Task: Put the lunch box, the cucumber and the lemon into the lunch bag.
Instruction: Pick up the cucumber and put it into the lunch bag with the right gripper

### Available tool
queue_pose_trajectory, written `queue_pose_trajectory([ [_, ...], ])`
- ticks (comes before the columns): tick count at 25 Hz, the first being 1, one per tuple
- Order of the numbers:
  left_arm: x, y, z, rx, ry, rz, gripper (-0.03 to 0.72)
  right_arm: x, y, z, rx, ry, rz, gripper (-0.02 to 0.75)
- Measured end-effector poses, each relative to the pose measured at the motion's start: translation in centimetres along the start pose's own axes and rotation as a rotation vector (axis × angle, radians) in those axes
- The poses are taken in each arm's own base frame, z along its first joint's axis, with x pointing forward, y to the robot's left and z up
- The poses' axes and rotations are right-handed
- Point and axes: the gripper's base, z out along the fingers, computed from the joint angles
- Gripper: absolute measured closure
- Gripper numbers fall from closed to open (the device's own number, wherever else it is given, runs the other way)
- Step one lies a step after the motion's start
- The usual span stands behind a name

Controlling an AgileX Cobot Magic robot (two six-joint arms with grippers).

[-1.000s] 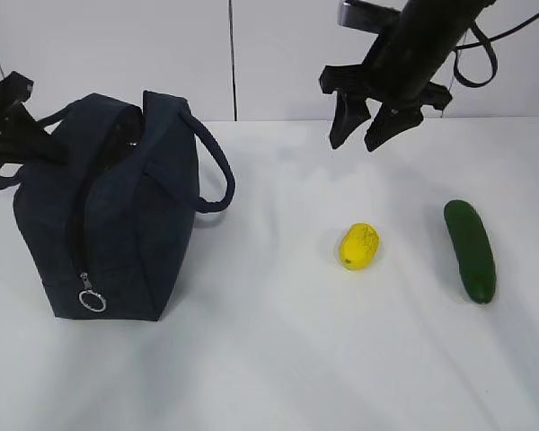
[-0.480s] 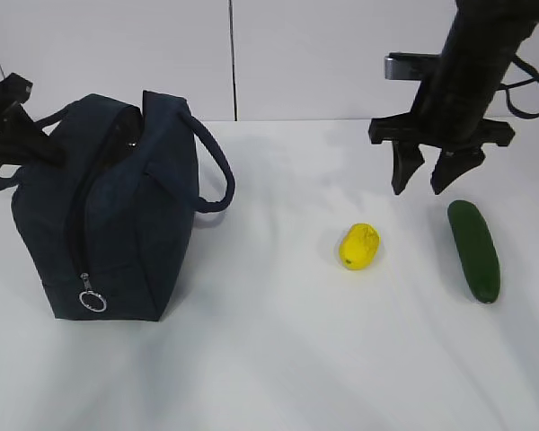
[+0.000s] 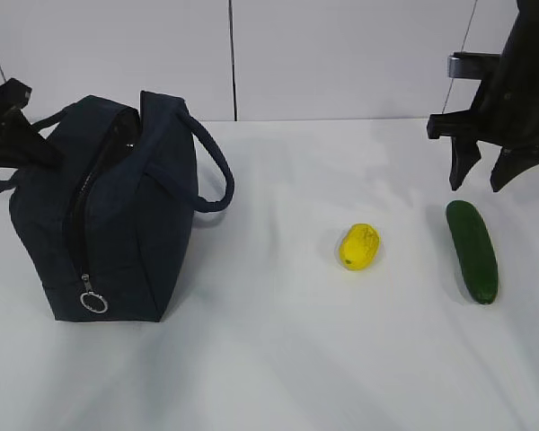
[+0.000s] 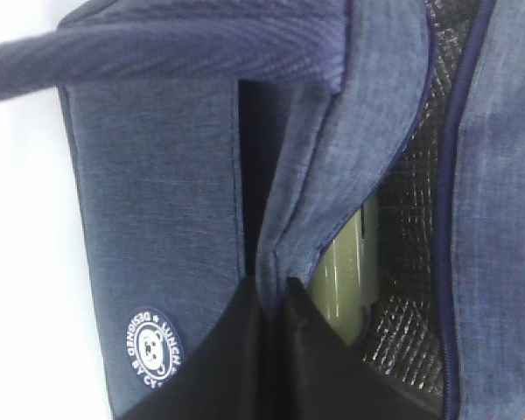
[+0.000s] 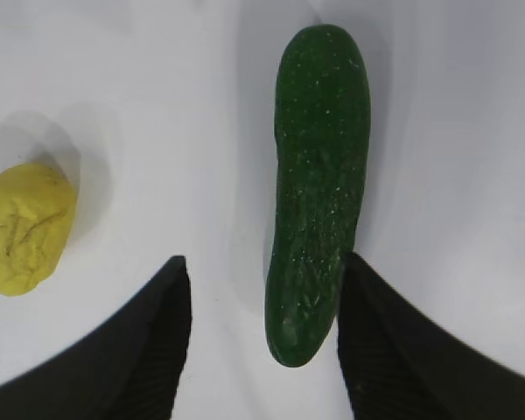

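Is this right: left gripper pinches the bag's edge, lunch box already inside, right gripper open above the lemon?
Not quite. The right gripper is open above the cucumber, not the lemon, as the right wrist view shows. The rest stands: the left gripper pinches the lunch bag edge, lunch box inside.

Lunch bag (image 3: 117, 215) left; lemon (image 3: 359, 246) centre; cucumber (image 3: 472, 250) right of lemon.
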Motion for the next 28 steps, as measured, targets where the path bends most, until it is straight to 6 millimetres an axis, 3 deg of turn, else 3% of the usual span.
queue_pose_trajectory([
  [11,-0.1,0.1,0.0,-0.006,-0.007,0.001,0.697,-0.1,-0.4,0.2,0.041,-0.002,-0.009,0.305],
  [16,-0.1,0.1,0.0,-0.012,-0.011,0.003,0.697,-0.3,-0.3,2.5,0.052,0.049,-0.01,0.17],
  [28,-0.1,0.1,0.0,-0.014,-0.011,0.004,0.697,-0.7,-1.0,7.6,0.136,0.148,-0.034,0.155],
])
